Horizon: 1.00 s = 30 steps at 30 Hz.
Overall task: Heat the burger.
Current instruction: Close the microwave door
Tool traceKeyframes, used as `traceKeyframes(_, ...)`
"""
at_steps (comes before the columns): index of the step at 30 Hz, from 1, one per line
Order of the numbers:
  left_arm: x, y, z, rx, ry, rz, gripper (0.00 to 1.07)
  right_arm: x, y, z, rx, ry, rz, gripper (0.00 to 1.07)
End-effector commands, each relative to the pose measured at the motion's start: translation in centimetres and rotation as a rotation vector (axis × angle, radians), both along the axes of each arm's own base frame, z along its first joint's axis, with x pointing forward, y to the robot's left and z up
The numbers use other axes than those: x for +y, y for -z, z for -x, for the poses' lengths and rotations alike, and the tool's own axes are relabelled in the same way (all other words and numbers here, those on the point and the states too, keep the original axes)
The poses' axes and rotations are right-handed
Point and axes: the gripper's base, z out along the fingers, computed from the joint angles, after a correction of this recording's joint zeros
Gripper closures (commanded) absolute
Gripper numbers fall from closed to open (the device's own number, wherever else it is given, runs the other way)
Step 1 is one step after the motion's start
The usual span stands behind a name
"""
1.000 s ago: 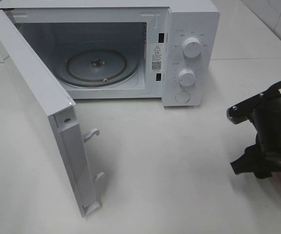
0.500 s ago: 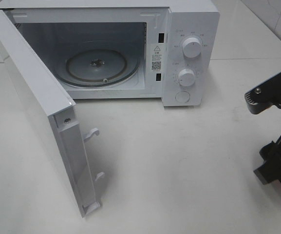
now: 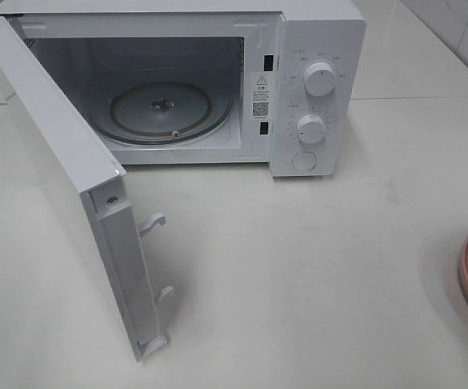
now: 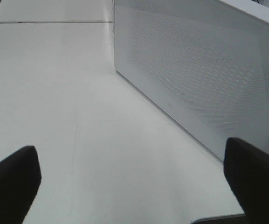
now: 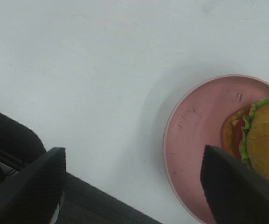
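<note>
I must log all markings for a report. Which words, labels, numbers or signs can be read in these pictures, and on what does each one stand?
Nothing can be read as text.
Sticker inside the microwave: warning triangle and QR code; its print is too small.
Marks around the upper dial and lower dial: blurred.
Both wrist views: no text.

I see the burger (image 5: 264,137) on the pink plate (image 5: 197,140), bench (image 5: 87,70) underneath. Jaws spread wide, holding nothing.
</note>
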Motion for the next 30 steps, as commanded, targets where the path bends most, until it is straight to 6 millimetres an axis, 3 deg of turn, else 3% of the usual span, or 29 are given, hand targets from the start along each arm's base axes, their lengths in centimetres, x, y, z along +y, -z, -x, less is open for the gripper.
traceKeyframes(1,0.0,-0.1,0.3,-0.026,-0.004,0.011,0.06,-0.9,-0.7,1.3,-0.026,-0.007,-0.025,0.31)
traceKeyframes(7,0.0,-0.1,0.3,-0.026,-0.004,0.011,0.06,-3.5,-2.0,4.5,-0.159,0.038,-0.123,0.31)
traceKeyframes(20,0.0,-0.1,0.3,-0.026,-0.004,0.011,0.06,-5.9,-2.9,8.6,-0.419,0.205,-0.233,0.31)
traceKeyframes(27,0.0,-0.1,0.3,-0.026,-0.004,0.011,0.06,-6.1,-1.4,9.8,-0.480,0.270,-0.254,0.31)
traceKeyframes(30,0.0,-0.1,0.3,-0.026,-0.004,0.011,0.06,-5.7,0.2,10.0,-0.497,0.287,-0.299,0.31)
